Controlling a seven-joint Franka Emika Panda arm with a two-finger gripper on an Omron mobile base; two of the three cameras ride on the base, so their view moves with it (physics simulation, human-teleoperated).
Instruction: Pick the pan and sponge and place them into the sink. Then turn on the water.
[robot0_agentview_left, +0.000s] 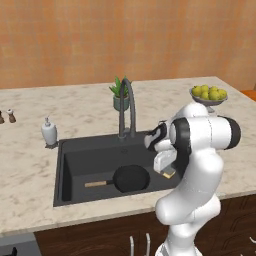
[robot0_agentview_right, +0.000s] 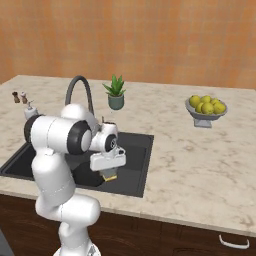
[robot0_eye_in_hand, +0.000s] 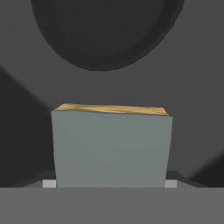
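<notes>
Currently the claw (robot0_agentview_left: 169, 172) is hanging over the right part of the sink (robot0_agentview_left: 67, 150), pointing down, with the sponge (robot0_eye_in_hand: 111, 146) sitting between its fingers. From the hand view, the sponge's grey face is turned toward the camera and a strip of its yellow body is showing along the far edge; the jaws are standing wide, closed on the sponge's two sides. From the left base view, a yellow corner of the sponge is peeking out just below the claw, above the basin floor; whether it is touching the floor I cannot tell.

The pan (robot0_agentview_left: 131, 178) is lying flat inside the sink, near the basin's front wall, its wooden handle pointing left. The pan's round black body is sitting just beside the claw, to its left in the left base view and beyond the sponge in the hand view.

The faucet (robot0_agentview_left: 126, 107) is arching over the back rim of the sink. On the desk (robot0_agentview_left: 30, 170), a white soap dispenser (robot0_agentview_left: 49, 133) is standing just left of the basin, a small potted plant (robot0_agentview_left: 120, 95) is standing behind the faucet, and a bowl of yellow-green fruit (robot0_agentview_left: 209, 95) is sitting well to the right. Two small shakers (robot0_agentview_left: 7, 116) are standing at the far left.

No brand, label or readable writing is showing on any item.
</notes>
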